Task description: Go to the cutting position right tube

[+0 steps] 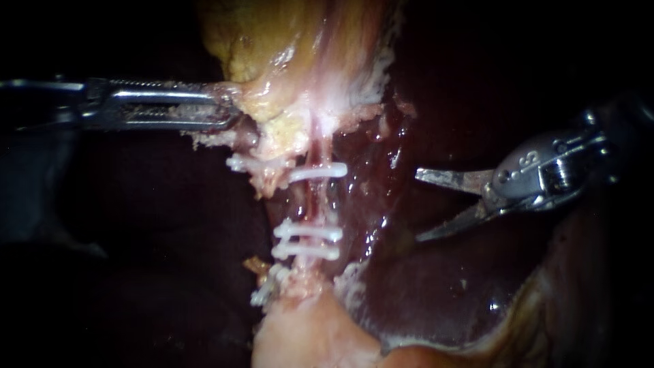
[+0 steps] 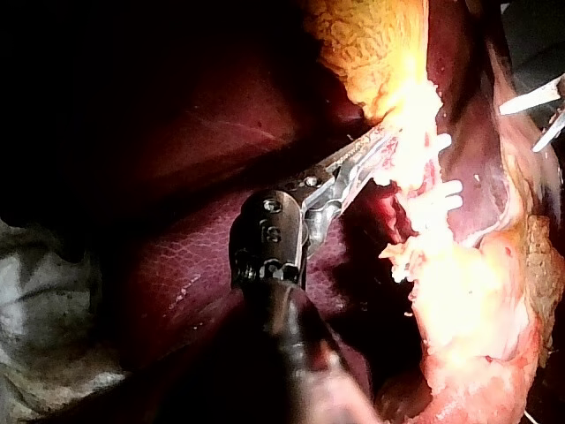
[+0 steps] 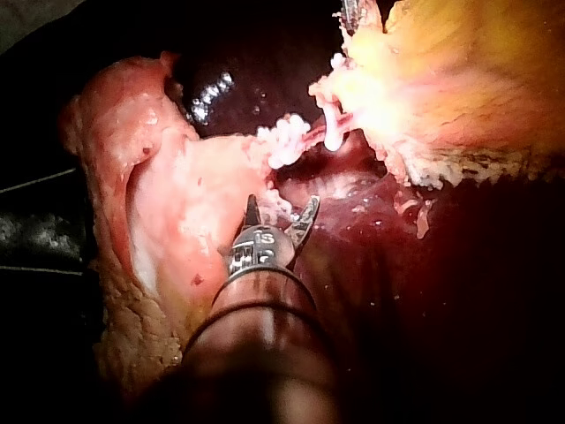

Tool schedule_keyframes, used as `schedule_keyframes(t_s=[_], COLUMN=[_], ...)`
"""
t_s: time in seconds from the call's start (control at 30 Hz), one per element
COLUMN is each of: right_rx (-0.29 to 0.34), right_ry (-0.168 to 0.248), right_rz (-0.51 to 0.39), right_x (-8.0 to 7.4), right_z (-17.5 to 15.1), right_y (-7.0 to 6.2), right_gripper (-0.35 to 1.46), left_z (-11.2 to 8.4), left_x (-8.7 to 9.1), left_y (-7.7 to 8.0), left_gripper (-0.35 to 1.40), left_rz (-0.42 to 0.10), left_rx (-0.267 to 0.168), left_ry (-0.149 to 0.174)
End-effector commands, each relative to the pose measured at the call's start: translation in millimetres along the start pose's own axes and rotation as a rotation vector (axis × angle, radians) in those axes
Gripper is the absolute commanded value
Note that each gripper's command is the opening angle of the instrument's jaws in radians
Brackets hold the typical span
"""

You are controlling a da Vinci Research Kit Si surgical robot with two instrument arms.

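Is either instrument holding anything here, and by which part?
The left instrument grips the yellowish tissue by its left edge, above the clips. The right instrument, jaws open, holds nothing.

Clear run over bare liver [image 1: 371,204] from right instrument [image 1: 418,206] to right tube [image 1: 315,201]; clips [image 1: 317,172] fence the gap above and below.

On the left instrument [image 1: 231,108], the jaw tips lie hidden in the gallbladder [image 1: 272,61]. In the left wrist view, glare blurs the clips [image 2: 446,187] beyond counting. The shaft of the right instrument [image 1: 417,206] fades into darkness.
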Motion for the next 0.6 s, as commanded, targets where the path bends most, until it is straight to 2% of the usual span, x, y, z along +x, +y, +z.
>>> schedule_keyframes(t_s=[0.03, 0.17, 0.27, 0.4, 0.6], right_rx=[0.000, 0.000, 0.000, 0.000, 0.000], right_ry=[0.000, 0.000, 0.000, 0.000, 0.006], right_rz=[0.000, 0.000, 0.000, 0.000, 0.003], right_x=[0.0, 0.0, 0.0, 0.0, 0.1], right_z=[0.0, 0.0, 0.0, 0.0, 0.1], right_y=[0.0, 0.0, 0.0, 0.0, 0.1], right_gripper=[1.44, 1.44, 1.44, 1.44, 1.44], left_z=[-0.3, -2.0, -3.6, -5.6, -6.3], left_x=[0.3, 2.2, 4.0, 6.0, 6.2], left_y=[0.1, 0.6, 1.3, 2.3, 2.6], left_gripper=[-0.35, -0.35, -0.35, -0.35, -0.35], left_rz=[-0.001, -0.011, -0.030, -0.021, -0.018], left_rx=[-0.004, -0.010, -0.013, -0.015, -0.013], left_ry=[-0.001, -0.009, 0.018, 0.050, 0.050])
